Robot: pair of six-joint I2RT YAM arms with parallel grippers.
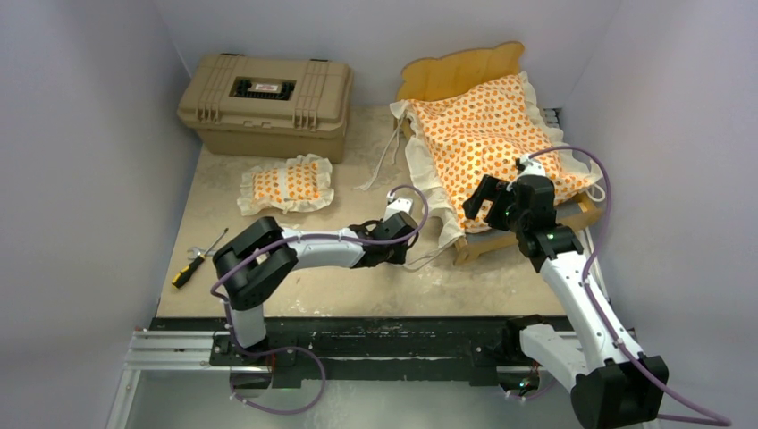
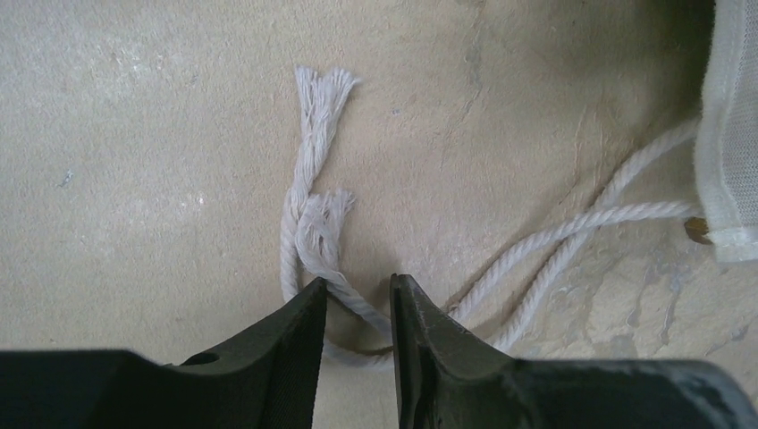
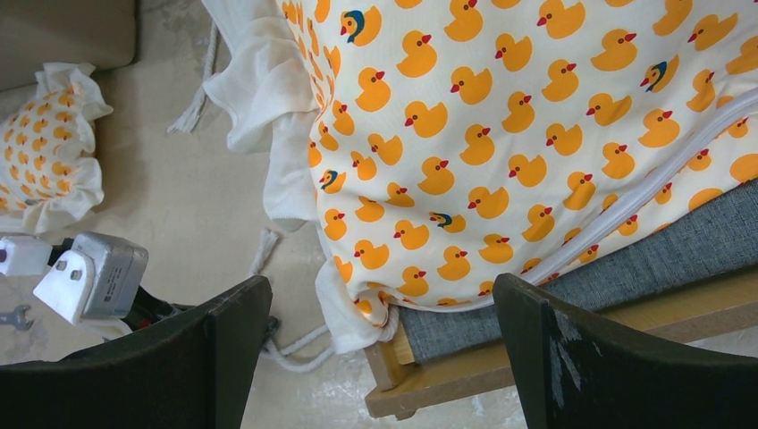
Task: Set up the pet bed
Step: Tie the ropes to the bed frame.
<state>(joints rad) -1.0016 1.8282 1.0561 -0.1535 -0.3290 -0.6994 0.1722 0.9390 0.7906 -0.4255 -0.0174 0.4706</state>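
Closest in the left wrist view, the left gripper straddles a frayed white cord, jaws narrowly parted, seemingly not pinching it. Right wrist shows the duck print: mattress cushion lying on the frame, right gripper spread wide above its edge. Overhead, the pillow lies near the tan case, left jaws hidden.

Tan case, lid shut, at far-left corner of beige counter. Well in front of case, toward near edge: yellow-and-black screwdriver, small wrench just beside.
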